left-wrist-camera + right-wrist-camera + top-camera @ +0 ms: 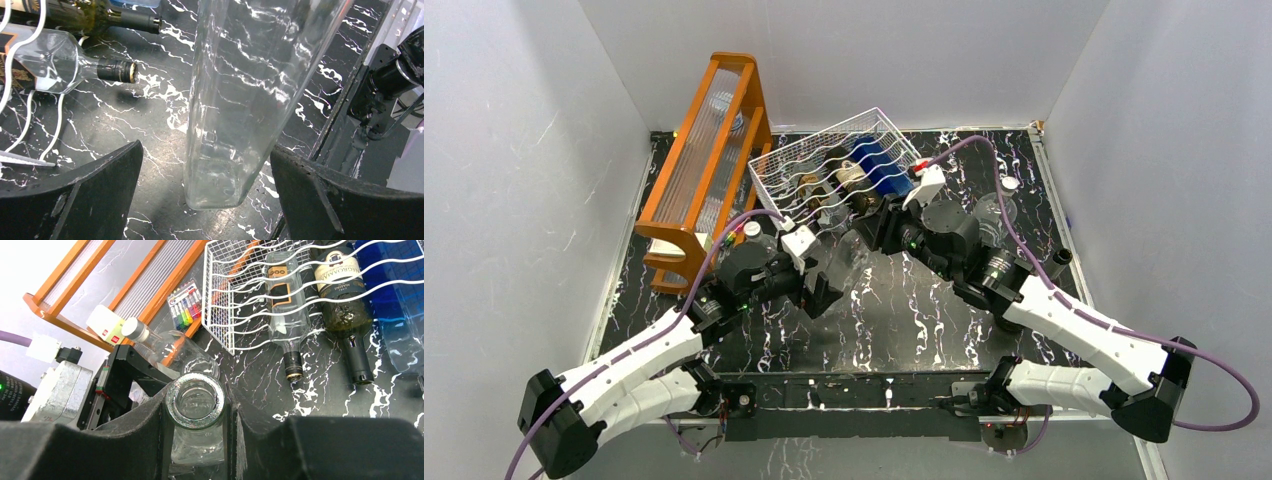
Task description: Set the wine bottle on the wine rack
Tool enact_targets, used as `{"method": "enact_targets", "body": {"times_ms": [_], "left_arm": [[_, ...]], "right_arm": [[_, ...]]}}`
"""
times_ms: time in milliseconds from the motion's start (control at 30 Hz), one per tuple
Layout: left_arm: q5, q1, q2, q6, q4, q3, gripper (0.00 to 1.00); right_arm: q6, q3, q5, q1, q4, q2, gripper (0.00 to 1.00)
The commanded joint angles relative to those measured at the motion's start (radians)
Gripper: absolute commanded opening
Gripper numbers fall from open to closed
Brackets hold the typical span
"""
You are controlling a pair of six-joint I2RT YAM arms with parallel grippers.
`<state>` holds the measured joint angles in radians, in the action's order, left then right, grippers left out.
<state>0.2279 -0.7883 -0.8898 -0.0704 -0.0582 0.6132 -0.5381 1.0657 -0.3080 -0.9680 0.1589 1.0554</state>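
1. Left fingers [75, 200], bottom of the left wrist view: released, spread wide either side of the clear wine bottle [240, 100] at its base, touching neither side.
2. Right fingers [125, 440], bottom of the right wrist view: clenched on the bottle's neck below its open mouth.
3. Table [904, 320], centre: the bottle is held in the air before the rack, not in it.
4. Wine rack [824, 165], upper centre: stored bottles [345, 305] fill its right rows. The step in hand is probably transfer. The next move calls for laying the bottle flat in a free left row.

Black, white-veined table [894, 320] carries white wire wine rack [809, 170] at rear, orange wooden frame [709, 150] just beside it.
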Motion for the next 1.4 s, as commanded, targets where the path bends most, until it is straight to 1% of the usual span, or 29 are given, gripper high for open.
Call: {"method": "enact_targets", "body": {"times_ms": [0, 233, 367, 467, 567, 700, 733, 800, 833, 867, 900, 967, 1033, 1067, 1133, 1200, 1300, 1367], "left_arm": [[0.08, -0.002, -0.022, 0.031, -0.072, 0.004, 0.97], [0.059, -0.003, -0.089, 0.054, -0.12, 0.018, 0.91], [0.048, -0.004, -0.104, 0.067, -0.125, 0.012, 0.84], [0.101, -0.01, -0.099, 0.093, -0.129, 0.005, 0.8], [0.118, -0.016, -0.083, 0.113, -0.137, -0.004, 0.72], [0.075, -0.017, -0.072, 0.127, -0.146, -0.001, 0.55], [0.078, -0.017, -0.073, 0.134, -0.144, 0.004, 0.48], [0.08, -0.016, -0.081, 0.153, -0.134, 0.017, 0.29], [0.077, -0.017, -0.083, 0.167, -0.127, 0.025, 0.09], [0.059, -0.017, -0.085, 0.181, -0.122, 0.032, 0.0], [0.041, -0.017, -0.084, 0.19, -0.121, 0.039, 0.0], [0.02, -0.017, -0.077, 0.239, -0.118, 0.053, 0.0], [-0.011, -0.017, -0.065, 0.288, -0.111, 0.073, 0.0], [-0.028, -0.017, -0.057, 0.328, -0.098, 0.093, 0.0], [-0.05, -0.017, -0.043, 0.419, -0.069, 0.13, 0.0], [-0.059, -0.017, -0.028, 0.509, -0.072, 0.15, 0.0], [-0.062, -0.017, -0.002, 0.648, -0.13, 0.138, 0.0], [-0.045, -0.017, 0.012, 0.727, -0.176, 0.121, 0.0]], "right_arm": [[-0.072, 0.073, -0.004, 0.003, -0.081, -0.05, 0.0], [-0.136, 0.09, -0.036, 0.004, -0.075, -0.057, 0.0], [-0.155, 0.094, -0.07, 0.005, -0.062, -0.061, 0.0], [-0.183, 0.089, -0.091, 0.005, -0.055, -0.065, 0.0], [-0.203, 0.085, -0.093, 0.005, -0.059, -0.067, 0.0], [-0.213, 0.088, -0.086, 0.005, -0.056, -0.07, 0.0], [-0.217, 0.086, -0.083, 0.005, -0.053, -0.072, 0.0], [-0.22, 0.086, -0.08, 0.006, -0.048, -0.077, 0.0], [-0.22, 0.086, -0.08, 0.005, -0.044, -0.08, 0.0], [-0.22, 0.087, -0.081, 0.005, -0.037, -0.084, 0.0], [-0.216, 0.088, -0.082, 0.006, -0.029, -0.089, 0.05], [-0.185, 0.082, -0.07, 0.006, -0.018, -0.1, 0.27], [-0.109, 0.068, -0.04, 0.006, -0.02, -0.112, 0.49], [-0.085, 0.063, -0.024, 0.006, -0.014, -0.121, 0.57], [-0.04, 0.058, 0.015, 0.005, -0.001, -0.133, 0.67], [-0.011, 0.068, 0.025, 0.006, 0.044, -0.142, 0.74], [0.02, 0.088, -0.014, 0.006, 0.121, -0.164, 0.82], [0.051, 0.1, -0.024, 0.006, 0.15, -0.184, 0.85]]}}
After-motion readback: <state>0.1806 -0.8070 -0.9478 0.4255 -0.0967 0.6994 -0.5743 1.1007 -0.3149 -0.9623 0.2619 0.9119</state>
